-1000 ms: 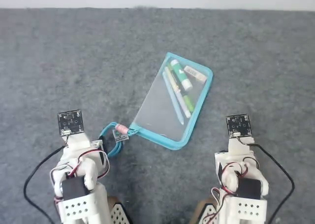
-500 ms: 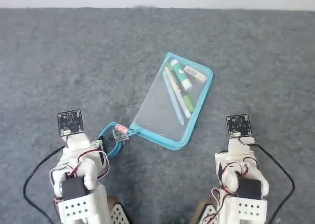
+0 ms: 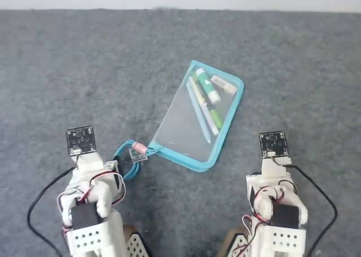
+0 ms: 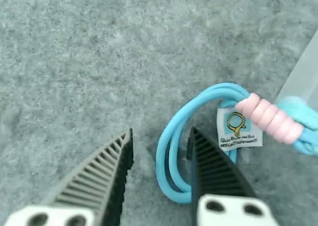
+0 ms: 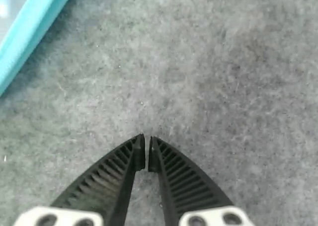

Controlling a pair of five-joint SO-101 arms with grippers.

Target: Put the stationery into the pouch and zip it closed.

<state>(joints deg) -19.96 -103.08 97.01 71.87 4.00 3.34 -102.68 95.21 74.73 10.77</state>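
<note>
Pouch (image 3: pixel 192 133) closing starts at the left gripper (image 4: pixel 160 131), whose jaws stand released just beside the blue cord loop (image 4: pixel 171 151) at the zip end. The right gripper (image 5: pixel 145 136) has its jaws clenched on nothing. With the pouch on the bench (image 3: pixel 84 65) ahead of both arms and the stationery (image 3: pixel 210 93) inside, a firm pinch on the cord, drawn straight along the zip, seems best.

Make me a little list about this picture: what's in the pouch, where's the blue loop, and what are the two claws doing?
pouch: clear with a teal edge, flat on the grey mat
inside: pens, green-and-white stick, eraser
blue loop: at the pouch's corner, joined by pink beads
left claw: open, right by the loop, holding nothing
right claw: shut, over bare mat
</note>
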